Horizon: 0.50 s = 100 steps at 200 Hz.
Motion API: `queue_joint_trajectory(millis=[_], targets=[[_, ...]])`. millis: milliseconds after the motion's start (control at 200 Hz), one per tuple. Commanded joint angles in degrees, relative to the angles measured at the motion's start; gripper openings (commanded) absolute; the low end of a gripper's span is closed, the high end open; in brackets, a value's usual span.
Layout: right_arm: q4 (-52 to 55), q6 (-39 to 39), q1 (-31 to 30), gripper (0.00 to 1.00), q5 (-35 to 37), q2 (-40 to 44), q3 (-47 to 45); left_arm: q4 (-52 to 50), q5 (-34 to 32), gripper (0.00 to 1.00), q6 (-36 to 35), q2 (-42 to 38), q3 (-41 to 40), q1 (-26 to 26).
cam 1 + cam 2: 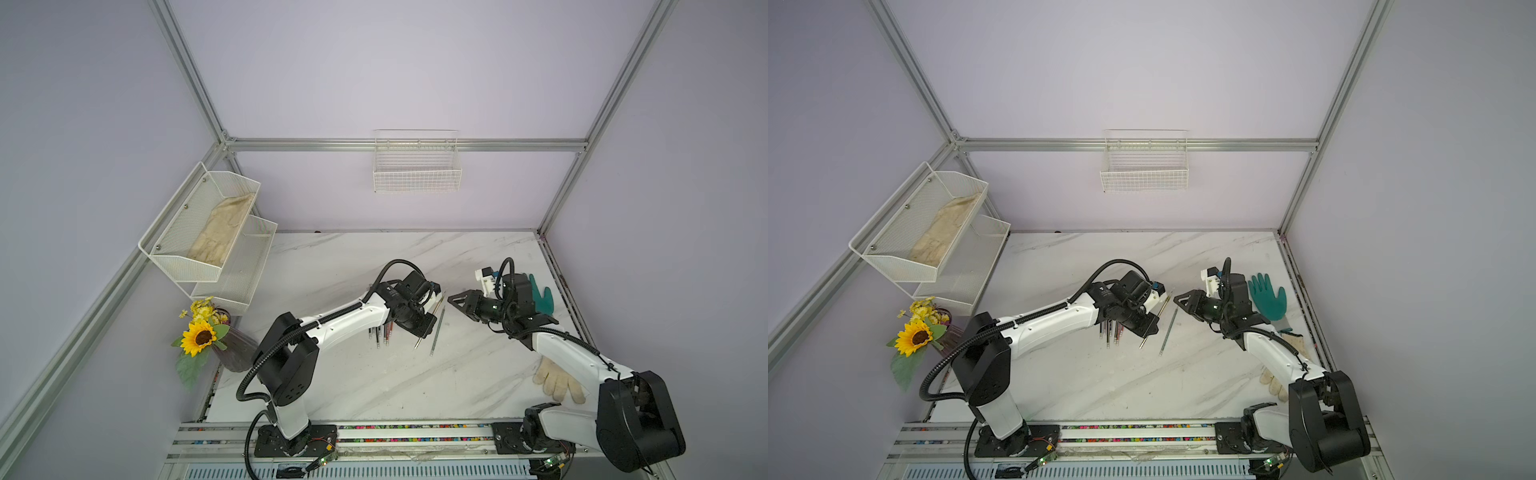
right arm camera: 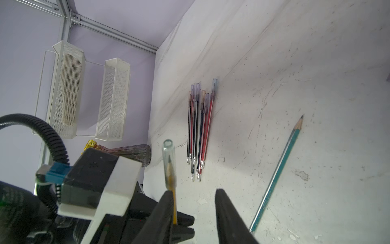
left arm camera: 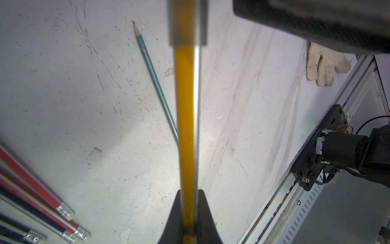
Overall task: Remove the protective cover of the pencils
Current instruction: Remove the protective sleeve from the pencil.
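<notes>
- Over the middle of the marble table (image 1: 374,395), the left gripper (image 3: 187,196) is pressed together on a yellow pencil (image 3: 185,105), pinching its shaft between both fingers and holding it clear of the surface.
- A clear protective cover (image 2: 168,160) is on the sharpened end of that pencil, and the point shows through the plastic in the right wrist view.
- The right gripper (image 2: 194,191) faces the capped end with its jaws spread and nothing clamped between them. One finger lies right against the yellow shaft just below the cover, but I cannot tell whether it actually touches.
- The rest of the pencils (image 2: 199,131) lie side by side in a tight bundle on the table, partly hidden under the left arm in both top views. They are black and red, and each has a clear cover on its tip.
- A green pencil (image 2: 278,173) lies alone on the table between the bundle and the right arm, with its sharpened point bare.
- A white glove (image 1: 557,382) lies flat beside the right arm near the front edge, partly under the arm.
- A green glove (image 1: 1268,297) lies behind the right wrist near the table's right edge.
</notes>
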<state>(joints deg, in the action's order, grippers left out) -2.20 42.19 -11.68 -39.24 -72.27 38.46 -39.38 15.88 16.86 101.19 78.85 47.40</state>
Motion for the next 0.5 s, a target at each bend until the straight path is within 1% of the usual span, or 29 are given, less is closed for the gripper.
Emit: queue_joint_trajectory(millis=[0,130,315,495], targets=[[-3.3,0.7,0.0,0.36,-1.8,0.0,2.2,1.4,1.5,0.0,-0.8,0.6,0.1,0.7],[-4.3,1.5,0.0,0.37,-2.4,-0.5,2.7,1.5,1.3,0.0,-0.6,1.0,0.6,1.2],[-2.1,0.9,0.0,0.37,-1.0,-2.0,3.5,1.4,1.5,0.0,-0.4,0.9,1.4,1.6],[-2.2,1.2,0.0,0.34,-0.6,-3.2,3.6,1.4,1.8,0.0,-0.5,0.9,1.8,2.0]])
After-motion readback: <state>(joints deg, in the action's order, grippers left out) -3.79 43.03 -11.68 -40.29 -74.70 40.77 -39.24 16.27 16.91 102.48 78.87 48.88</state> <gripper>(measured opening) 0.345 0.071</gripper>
